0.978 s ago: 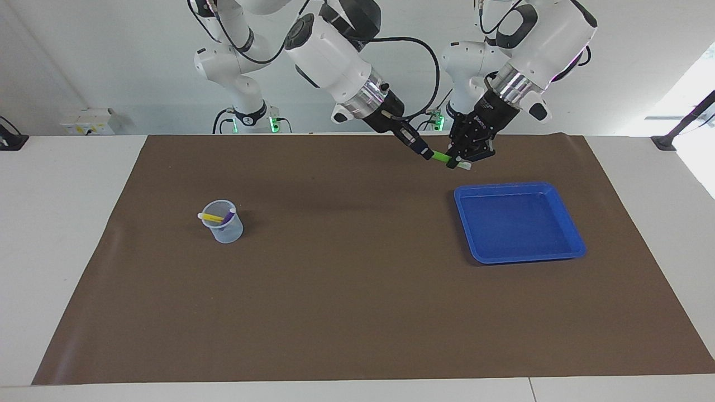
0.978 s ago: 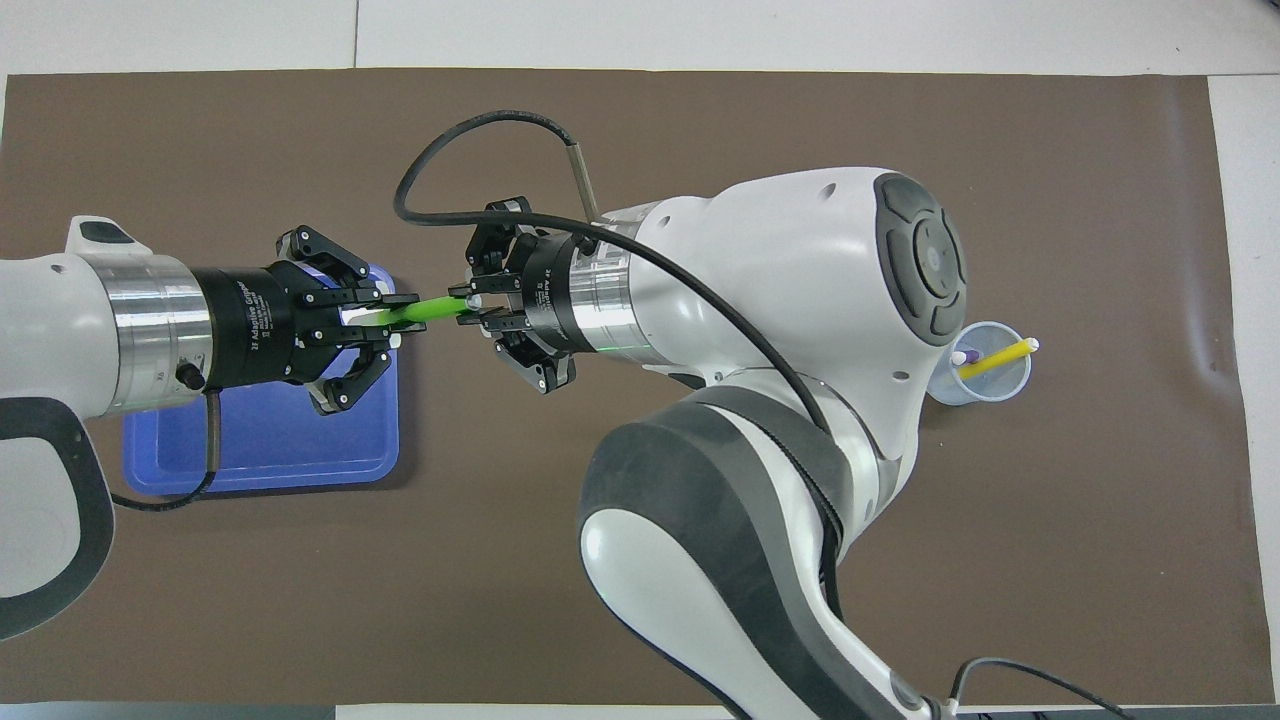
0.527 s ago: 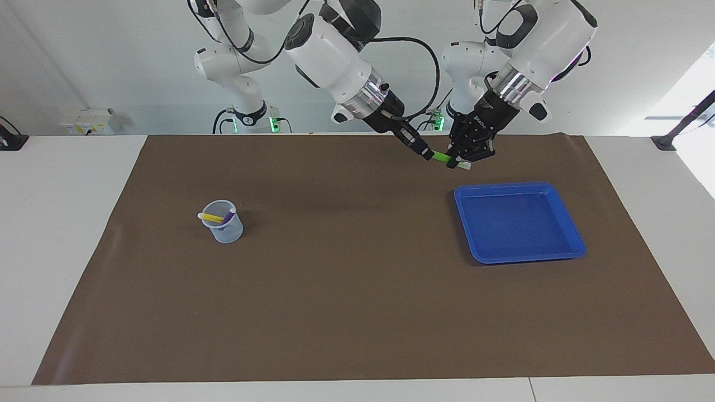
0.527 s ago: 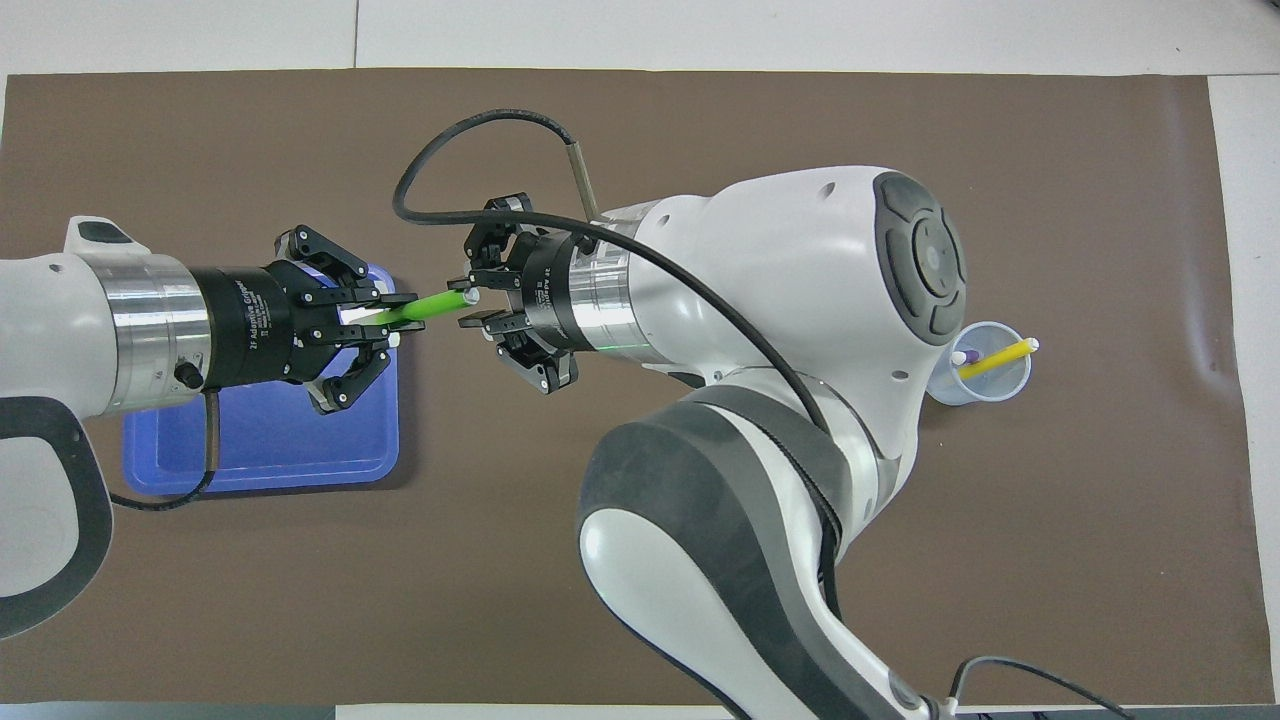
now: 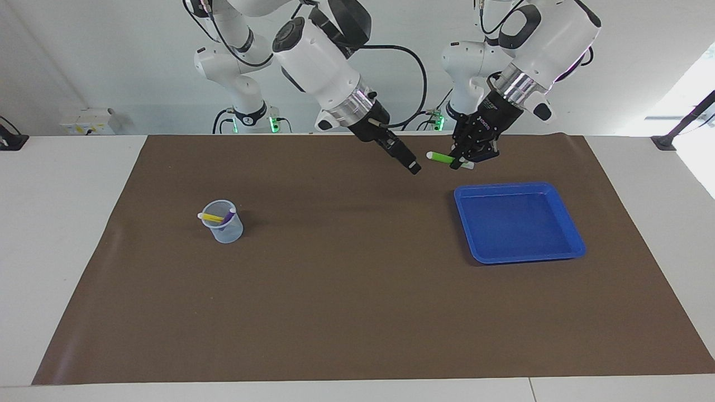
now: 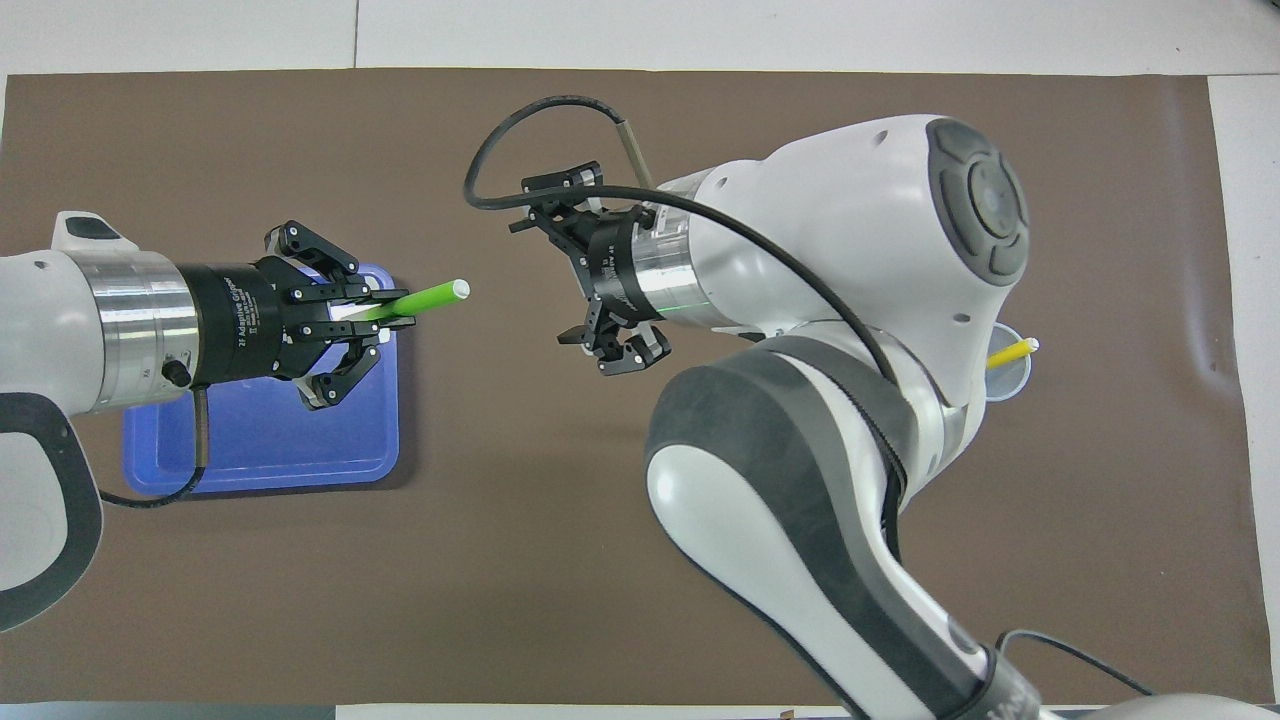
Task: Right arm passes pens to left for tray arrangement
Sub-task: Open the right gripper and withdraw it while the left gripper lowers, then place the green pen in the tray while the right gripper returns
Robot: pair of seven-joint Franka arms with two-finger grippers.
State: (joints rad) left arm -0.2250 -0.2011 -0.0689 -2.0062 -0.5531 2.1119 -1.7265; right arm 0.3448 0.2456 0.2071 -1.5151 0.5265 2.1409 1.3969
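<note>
My left gripper (image 5: 462, 162) is shut on the green pen (image 5: 441, 158) and holds it level in the air, over the mat at the edge of the blue tray (image 5: 519, 223) nearer to the cup. The overhead view shows this gripper (image 6: 385, 315), the pen (image 6: 425, 298) and the tray (image 6: 260, 440) too. My right gripper (image 5: 412, 166) is open and empty, a short gap from the pen's pale free end; it also shows in the overhead view (image 6: 545, 280). The yellow pen (image 5: 211, 216) and the purple pen (image 5: 229, 215) stand in a small translucent cup (image 5: 226, 226).
A brown mat (image 5: 357, 301) covers the table. The cup stands toward the right arm's end, the tray toward the left arm's end. In the overhead view the right arm hides most of the cup (image 6: 1005, 378); the yellow pen (image 6: 1012, 351) sticks out. Slimmer white arms stand at the robots' end.
My right gripper has opened, let go of the green pen and drawn back toward the cup's end. My left gripper keeps hold of the pen, which has levelled slightly.
</note>
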